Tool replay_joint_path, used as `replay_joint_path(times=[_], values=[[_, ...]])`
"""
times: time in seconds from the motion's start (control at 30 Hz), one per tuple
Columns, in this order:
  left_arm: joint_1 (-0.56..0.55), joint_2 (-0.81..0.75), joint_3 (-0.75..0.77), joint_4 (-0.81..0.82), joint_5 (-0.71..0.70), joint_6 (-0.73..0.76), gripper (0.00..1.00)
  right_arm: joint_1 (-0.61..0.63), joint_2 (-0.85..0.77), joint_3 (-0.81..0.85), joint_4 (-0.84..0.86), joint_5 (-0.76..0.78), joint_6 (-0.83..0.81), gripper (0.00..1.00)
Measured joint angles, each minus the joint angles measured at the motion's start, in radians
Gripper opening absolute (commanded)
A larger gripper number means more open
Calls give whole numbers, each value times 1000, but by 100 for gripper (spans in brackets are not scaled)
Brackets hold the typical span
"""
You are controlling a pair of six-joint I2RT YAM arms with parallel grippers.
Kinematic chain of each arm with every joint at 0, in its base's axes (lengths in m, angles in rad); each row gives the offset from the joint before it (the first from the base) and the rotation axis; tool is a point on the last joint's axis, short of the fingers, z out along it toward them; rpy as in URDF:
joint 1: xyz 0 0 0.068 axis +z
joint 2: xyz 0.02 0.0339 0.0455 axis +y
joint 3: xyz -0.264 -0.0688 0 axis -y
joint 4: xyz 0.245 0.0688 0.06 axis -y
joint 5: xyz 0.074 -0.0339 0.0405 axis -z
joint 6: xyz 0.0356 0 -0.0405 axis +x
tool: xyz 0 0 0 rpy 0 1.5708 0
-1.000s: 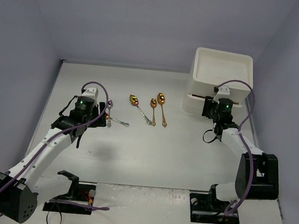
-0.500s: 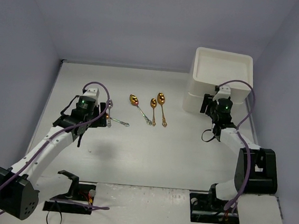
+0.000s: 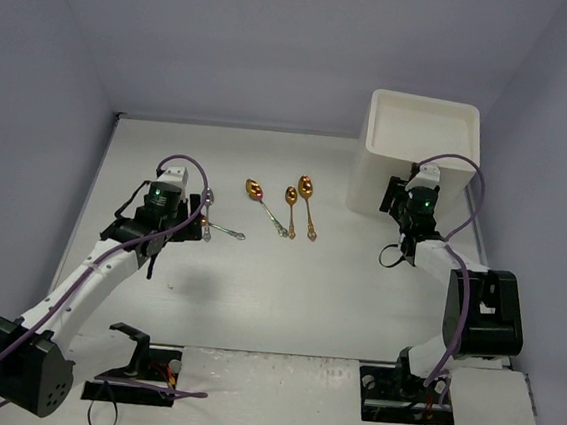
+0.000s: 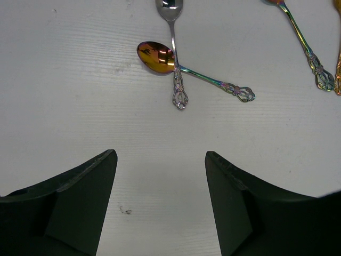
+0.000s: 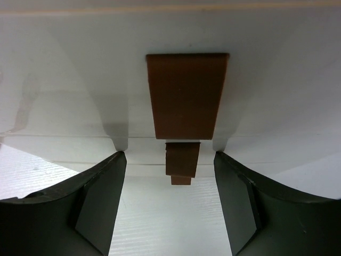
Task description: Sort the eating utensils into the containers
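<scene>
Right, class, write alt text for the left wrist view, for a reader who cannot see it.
Two ornate spoons cross on a white table: a gold-bowled spoon and a silver spoon. Below them the left end effector hangs open, holding nothing; another spoon's handle lies at top right.

The cabinet (image 3: 421,135) stood at the far right of the bench (image 3: 286,293). Three spoons (image 3: 289,213) lay side by side at mid-bench, left of it. Further left, two spoons (image 4: 175,68) lay crossed, just beyond the left tool (image 4: 160,160). The right tool (image 5: 169,157) hung close before the cabinet's front, facing a drawer handle (image 5: 186,96).
</scene>
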Motion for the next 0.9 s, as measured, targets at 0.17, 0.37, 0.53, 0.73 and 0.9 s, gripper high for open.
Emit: replay_joint_path(times=[0.17, 0.37, 0.53, 0.73, 0.9], values=[[0, 0, 0, 0, 0, 0, 64, 2, 0, 0, 0, 12, 14, 65], [0, -1, 0, 0, 0, 0, 64, 1, -84, 2, -73, 2, 11, 72], [0, -6, 0, 1, 6, 0, 64, 0, -193, 63, -198, -25, -4, 74], [6, -28, 0, 1, 13, 0, 64, -24, -211, 191, -333, -86, -22, 74], [7, -37, 0, 1, 17, 0, 64, -46, -183, 252, -413, -109, -26, 73]])
